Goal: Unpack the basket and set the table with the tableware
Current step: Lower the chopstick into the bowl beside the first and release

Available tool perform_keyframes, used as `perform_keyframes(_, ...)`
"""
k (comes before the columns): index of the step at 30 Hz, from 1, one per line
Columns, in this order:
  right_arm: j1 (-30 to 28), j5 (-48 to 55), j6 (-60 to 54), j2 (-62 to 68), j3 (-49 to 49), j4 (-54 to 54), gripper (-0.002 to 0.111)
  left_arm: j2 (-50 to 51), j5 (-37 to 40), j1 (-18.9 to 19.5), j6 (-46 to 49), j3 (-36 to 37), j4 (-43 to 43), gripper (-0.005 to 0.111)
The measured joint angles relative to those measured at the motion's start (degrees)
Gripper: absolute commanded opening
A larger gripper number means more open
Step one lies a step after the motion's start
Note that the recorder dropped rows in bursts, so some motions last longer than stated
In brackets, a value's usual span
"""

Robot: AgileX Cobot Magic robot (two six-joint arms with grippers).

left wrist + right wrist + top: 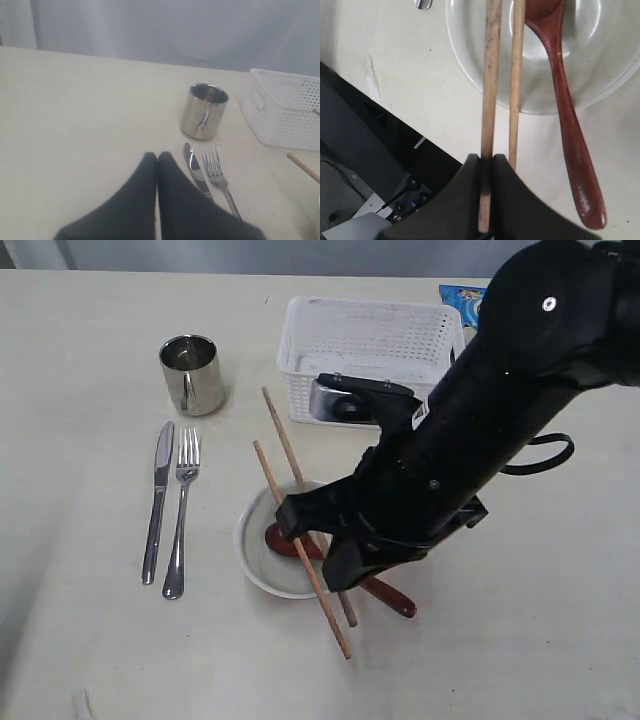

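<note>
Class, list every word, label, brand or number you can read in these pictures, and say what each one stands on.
Readable text: none.
On the blue bag beside the basket: some print, too blurred and cut off to read.
On the cup, knife and fork: no markings visible.

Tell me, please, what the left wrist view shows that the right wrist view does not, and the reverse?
Only the left wrist view: the shiny steel cup, the steel knife, the white perforated plastic basket and the shut left gripper.
Only the right wrist view: the pale round bowl, the reddish-brown spoon lying over its rim, and the right gripper shut on one wooden chopstick.
Both: the pale cream table and a chopstick; the steel fork, plain in the left view, is probably the steel tip at the right view's edge.
</note>
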Motion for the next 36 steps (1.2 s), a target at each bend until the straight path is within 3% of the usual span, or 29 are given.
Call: perform_keyframes(36, 0.00, -4.18, 0.63, 3.13, 0.00, -2.25, -0.001, 0.00, 0.00, 0.00, 0.00, 0.00, 0.00, 0.000)
